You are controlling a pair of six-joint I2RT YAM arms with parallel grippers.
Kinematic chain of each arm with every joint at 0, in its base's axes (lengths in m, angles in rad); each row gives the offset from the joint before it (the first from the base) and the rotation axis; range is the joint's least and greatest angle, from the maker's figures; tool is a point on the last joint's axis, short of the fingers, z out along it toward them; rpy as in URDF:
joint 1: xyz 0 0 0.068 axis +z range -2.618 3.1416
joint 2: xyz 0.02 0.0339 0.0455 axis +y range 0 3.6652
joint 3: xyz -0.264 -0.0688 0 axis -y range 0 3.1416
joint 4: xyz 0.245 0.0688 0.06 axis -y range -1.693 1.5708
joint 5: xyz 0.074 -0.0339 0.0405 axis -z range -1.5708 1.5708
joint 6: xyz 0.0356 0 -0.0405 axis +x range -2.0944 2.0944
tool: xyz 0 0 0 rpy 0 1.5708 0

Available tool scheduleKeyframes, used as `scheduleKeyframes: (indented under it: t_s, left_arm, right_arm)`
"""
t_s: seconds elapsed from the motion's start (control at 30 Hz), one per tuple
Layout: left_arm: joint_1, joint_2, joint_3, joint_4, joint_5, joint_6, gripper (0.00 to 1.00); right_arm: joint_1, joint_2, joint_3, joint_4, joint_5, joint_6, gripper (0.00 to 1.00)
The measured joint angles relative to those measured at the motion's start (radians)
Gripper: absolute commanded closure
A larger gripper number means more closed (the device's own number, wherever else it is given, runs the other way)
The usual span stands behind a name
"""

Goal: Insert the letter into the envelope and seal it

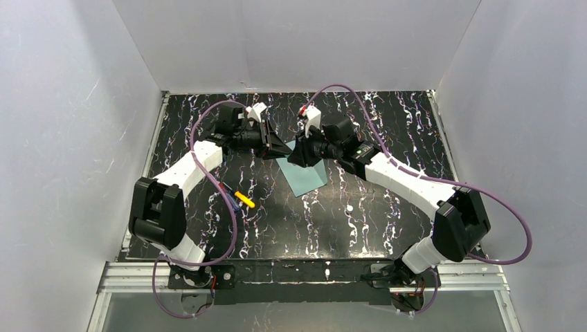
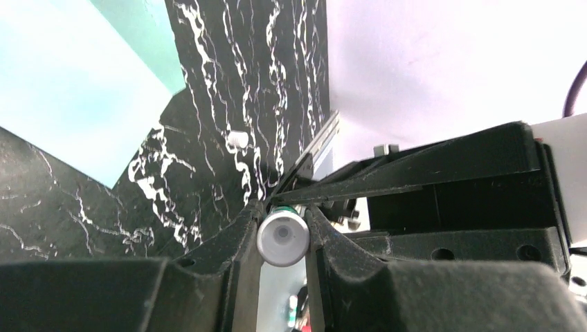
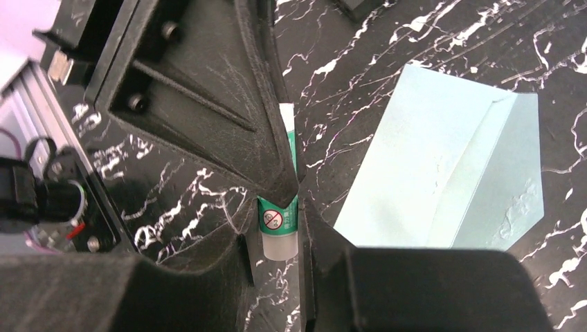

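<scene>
Both arms reach inward and meet nose to nose above the back of the black marbled table (image 1: 387,117). The left gripper (image 1: 273,147) and right gripper (image 1: 296,153) each clench one end of a glue stick (image 3: 278,221). The envelope (image 1: 304,176) lies just beside them, flap open. The letter is out of sight. White walls (image 1: 69,104) close in the table.

place: lab test cell | white walls (image 1: 69,138) | marbled table (image 1: 346,221) | aluminium frame (image 1: 118,277)

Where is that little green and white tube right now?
The green and white tube is at the table's far middle, pinched between the left end effector and right end effector, beside the teal envelope.
</scene>
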Motion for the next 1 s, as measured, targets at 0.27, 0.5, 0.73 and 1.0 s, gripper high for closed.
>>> scheduleKeyframes:
  t_s: [0.27, 0.5, 0.73, 1.0]
  left_arm:
    - [-0.009, -0.024, -0.03, 0.215, -0.149, -0.134, 0.96]
    - [-0.011, -0.036, -0.031, 0.257, -0.232, -0.147, 1.0]
    - [-0.011, -0.037, -0.035, 0.272, -0.256, -0.143, 0.99]
    - [-0.003, -0.036, -0.034, 0.276, -0.277, -0.15, 0.84]
  right_arm:
    - [-0.018, 0.007, -0.015, 0.137, 0.089, 0.226, 0.64]
    - [-0.02, 0.027, -0.01, 0.206, 0.109, 0.335, 0.57]
    - [-0.02, 0.061, 0.031, 0.17, 0.129, 0.361, 0.76]
    - [-0.02, 0.096, 0.075, 0.146, 0.125, 0.407, 0.87]
